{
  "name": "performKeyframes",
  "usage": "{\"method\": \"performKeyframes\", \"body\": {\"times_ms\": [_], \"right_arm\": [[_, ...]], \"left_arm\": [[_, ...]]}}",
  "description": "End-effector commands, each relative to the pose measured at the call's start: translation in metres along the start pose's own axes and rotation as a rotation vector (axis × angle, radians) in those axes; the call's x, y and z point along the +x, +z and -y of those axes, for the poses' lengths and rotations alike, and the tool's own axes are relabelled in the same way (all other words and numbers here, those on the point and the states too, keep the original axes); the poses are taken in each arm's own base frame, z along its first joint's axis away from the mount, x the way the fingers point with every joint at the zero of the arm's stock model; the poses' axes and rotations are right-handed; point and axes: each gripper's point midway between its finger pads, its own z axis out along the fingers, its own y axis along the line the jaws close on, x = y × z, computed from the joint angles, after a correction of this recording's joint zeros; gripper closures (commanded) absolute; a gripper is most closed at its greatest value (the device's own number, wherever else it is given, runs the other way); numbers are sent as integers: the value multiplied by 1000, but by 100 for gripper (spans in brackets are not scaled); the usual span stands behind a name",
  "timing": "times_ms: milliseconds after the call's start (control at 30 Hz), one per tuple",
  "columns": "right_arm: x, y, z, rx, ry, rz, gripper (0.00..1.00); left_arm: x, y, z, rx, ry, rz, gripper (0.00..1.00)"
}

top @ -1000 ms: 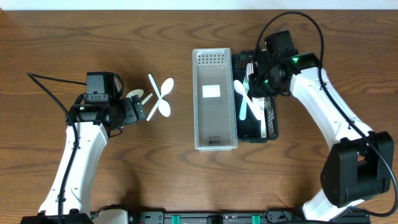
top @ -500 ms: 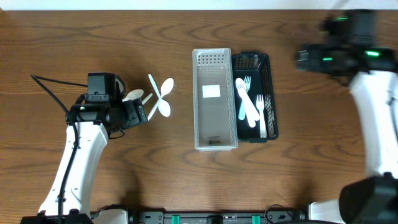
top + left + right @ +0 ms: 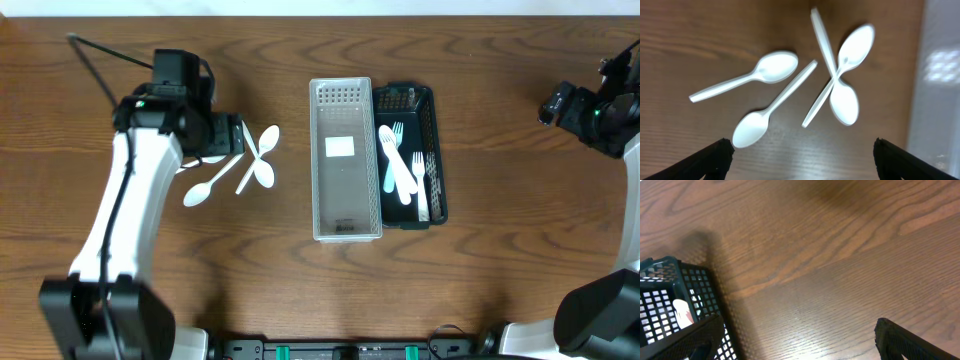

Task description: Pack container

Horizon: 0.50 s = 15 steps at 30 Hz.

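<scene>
Swinging away from the basket, the right arm (image 3: pixel 625 160) is now sitting far out at the table's right edge, while the left arm (image 3: pixel 135 190) is reaching further up than a second ago, over the loose spoons; the brown wood-grain table (image 3: pixel 500 250) is carrying everything; the left gripper (image 3: pixel 802 160) is hanging well above the spoons with its fingers spread wide and nothing between them; the right gripper (image 3: pixel 795 342) is likewise released and gripping nothing, hovering over bare wood with only a corner of the basket showing in its wrist view.

The long grey plastic bin (image 3: pixel 313 160) is lying at the table's centre, showing a white label on its floor; the dark green mesh plastic basket (image 3: pixel 436 150) is sitting against the bin's right side, the two touching along their length.

Four white plastic spoons (image 3: pixel 772 107) are lying left of the bin, well apart from it; two are crossing each other at the handles, the other two are lying loose beside them; pale plastic cutlery (image 3: pixel 400 165), forks among it, is resting inside the basket.
</scene>
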Motion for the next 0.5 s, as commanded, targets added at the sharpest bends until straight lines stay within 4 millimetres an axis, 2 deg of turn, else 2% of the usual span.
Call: {"method": "performKeyframes", "body": {"times_ms": [0, 133, 233, 367, 467], "right_arm": [[2, 4, 2, -7, 31, -14, 1], [3, 4, 2, -7, 32, -16, 1], [3, 4, 2, -7, 32, -19, 1], [3, 4, 3, -3, 32, -18, 1], [4, 4, 5, 9, 32, -19, 1]], "left_arm": [[16, 31, -6, -20, 161, -128, 7], [30, 60, -10, -11, 290, -236, 8], [34, 74, -15, -29, 340, -277, 11], [40, 83, -17, -17, 423, -314, 19], [42, 87, -19, -9, 461, -328, 20]]}}
